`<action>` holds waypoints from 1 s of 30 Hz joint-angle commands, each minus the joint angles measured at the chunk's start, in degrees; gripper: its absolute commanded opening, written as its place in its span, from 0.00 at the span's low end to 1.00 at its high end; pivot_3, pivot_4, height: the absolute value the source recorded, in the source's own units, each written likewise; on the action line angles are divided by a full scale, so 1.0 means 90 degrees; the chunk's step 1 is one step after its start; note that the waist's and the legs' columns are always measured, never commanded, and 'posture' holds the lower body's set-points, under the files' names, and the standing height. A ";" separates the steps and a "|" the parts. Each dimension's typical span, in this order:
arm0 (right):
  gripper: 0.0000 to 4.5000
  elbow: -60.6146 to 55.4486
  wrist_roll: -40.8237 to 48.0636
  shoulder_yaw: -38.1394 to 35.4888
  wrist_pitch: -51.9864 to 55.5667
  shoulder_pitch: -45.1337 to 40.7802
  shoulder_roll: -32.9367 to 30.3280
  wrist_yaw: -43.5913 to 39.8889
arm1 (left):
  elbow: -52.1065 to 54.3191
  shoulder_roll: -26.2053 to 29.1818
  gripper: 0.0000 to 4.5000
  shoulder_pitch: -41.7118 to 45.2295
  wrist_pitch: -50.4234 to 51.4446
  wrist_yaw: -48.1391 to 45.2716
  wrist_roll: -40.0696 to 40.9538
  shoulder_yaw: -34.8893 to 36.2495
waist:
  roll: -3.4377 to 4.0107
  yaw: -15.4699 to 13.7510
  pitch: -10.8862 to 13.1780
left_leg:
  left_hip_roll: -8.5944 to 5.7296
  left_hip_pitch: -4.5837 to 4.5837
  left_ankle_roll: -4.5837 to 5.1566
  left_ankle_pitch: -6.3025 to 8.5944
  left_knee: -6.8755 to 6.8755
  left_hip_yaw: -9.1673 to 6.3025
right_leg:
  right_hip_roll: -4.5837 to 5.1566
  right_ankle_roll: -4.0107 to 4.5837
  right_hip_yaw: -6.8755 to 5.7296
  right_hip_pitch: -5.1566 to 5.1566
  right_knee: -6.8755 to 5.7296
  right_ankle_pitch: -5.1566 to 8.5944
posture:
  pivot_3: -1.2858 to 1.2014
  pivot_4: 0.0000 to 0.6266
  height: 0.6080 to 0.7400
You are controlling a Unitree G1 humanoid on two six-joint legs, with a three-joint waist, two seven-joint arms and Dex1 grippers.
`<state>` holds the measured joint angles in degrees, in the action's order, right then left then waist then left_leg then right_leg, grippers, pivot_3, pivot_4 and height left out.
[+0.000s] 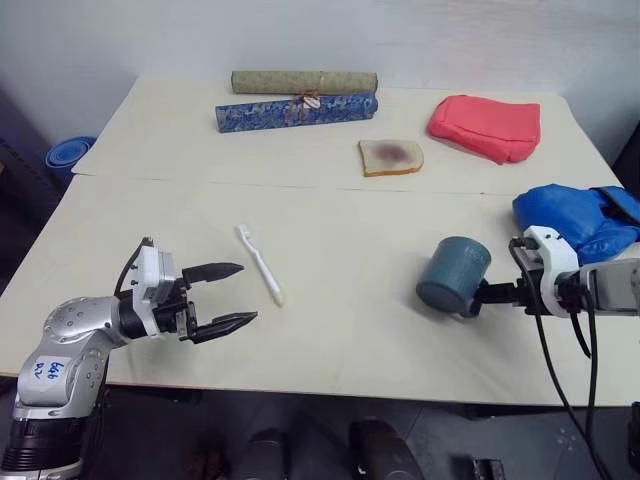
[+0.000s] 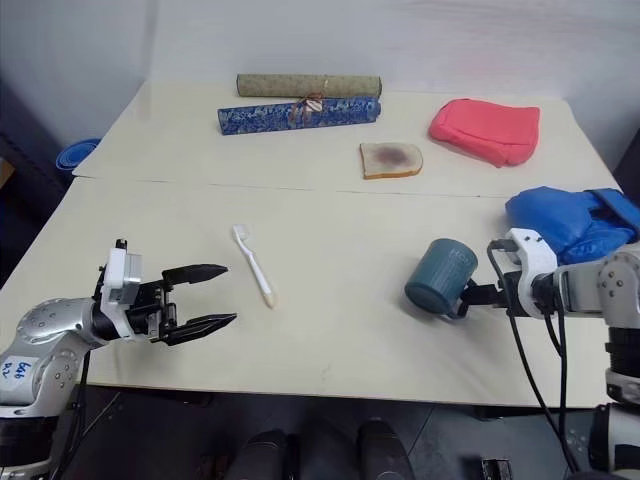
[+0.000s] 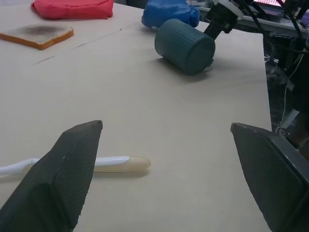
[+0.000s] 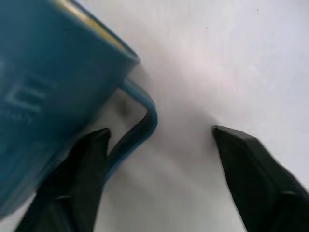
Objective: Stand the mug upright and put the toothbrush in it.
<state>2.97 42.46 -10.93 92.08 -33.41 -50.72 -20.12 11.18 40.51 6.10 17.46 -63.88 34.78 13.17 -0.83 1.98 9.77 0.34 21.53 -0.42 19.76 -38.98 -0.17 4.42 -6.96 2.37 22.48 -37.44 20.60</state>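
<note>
The blue-grey mug (image 1: pixel 453 274) lies on its side on the right part of the table (image 1: pixel 350 340), with its bottom toward the table's middle. Its loop handle (image 4: pixel 140 128) sits between the fingers of my right gripper (image 4: pixel 160 131), close against one finger; the jaws stand apart, not clamped. The white toothbrush (image 1: pixel 262 265) lies flat left of the middle, cream handle end toward the near edge. My left gripper (image 1: pixel 248 292) hovers open just left of that handle end, pointing level across the table, nothing between its fingers.
A blue boxing glove (image 1: pixel 580 218) lies right behind my right gripper. At the back are a slice of toast (image 1: pixel 390 157), a red pouch (image 1: pixel 487 126) and two long rolls (image 1: pixel 300 95). A seam (image 1: pixel 300 187) crosses the table.
</note>
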 commanded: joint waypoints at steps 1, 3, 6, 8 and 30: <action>0.49 0.0146 0.0604 0.0291 0.0046 0.0093 0.0201 0.0196 | 0.0194 0.0043 1.00 0.0006 -0.0137 -0.0033 0.0114 0.0182 | -0.0003 0.0003 -0.0002 | 0.0000 0.0000 0.0000 0.0000 0.0000 0.0000 | 0.0000 0.0000 0.0000 0.0000 0.0000 0.0000 | 0.52 0.24 1.00; 0.34 0.0073 0.0826 0.0409 0.0046 0.0124 0.0170 0.0273 | 0.0144 0.0069 1.00 0.0030 -0.0174 -0.0069 0.0104 0.0207 | -0.0003 0.0003 -0.0002 | 0.0000 0.0000 0.0000 0.0000 0.0000 0.0000 | 0.0001 0.0000 0.0000 0.0000 0.0000 0.0000 | 0.52 0.24 1.00; 0.11 0.0114 0.0998 0.0409 0.0046 0.0035 0.0198 0.0410 | 0.0096 0.0100 1.00 0.0043 -0.0216 -0.0087 0.0091 0.0245 | -0.0003 -0.0001 -0.0002 | 0.0001 0.0000 0.0001 0.0000 0.0002 -0.0001 | 0.0001 0.0000 -0.0001 0.0000 0.0001 0.0000 | 0.52 0.24 1.00; 0.00 0.0118 0.1042 0.0217 0.0046 -0.0132 0.0352 0.0442 | 0.0079 0.0123 1.00 0.0028 -0.0220 -0.0073 0.0094 0.0290 | -0.0003 0.0002 -0.0002 | 0.0001 0.0000 0.0001 0.0001 0.0002 -0.0001 | 0.0001 0.0000 -0.0002 -0.0001 0.0003 0.0000 | 0.52 0.24 1.00; 0.00 0.2291 -0.2842 0.0999 -1.0269 0.0232 0.3728 -0.1482 | -0.0092 0.0042 1.00 0.0111 -0.0303 0.0771 0.0014 0.0870 | 0.0033 0.0072 0.0019 | -0.0022 0.0007 -0.0003 -0.0002 0.0006 -0.0008 | 0.0013 -0.0001 -0.0066 0.0009 -0.0028 -0.0001 | 0.52 0.24 1.00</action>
<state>22.11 16.82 -2.08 -1.12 -32.89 -16.59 -30.66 8.82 39.79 6.55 15.34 -57.14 34.57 19.24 -0.54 2.63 9.95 0.15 21.52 -0.45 19.75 -38.93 -0.25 4.55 -6.97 1.78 22.47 -37.68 20.60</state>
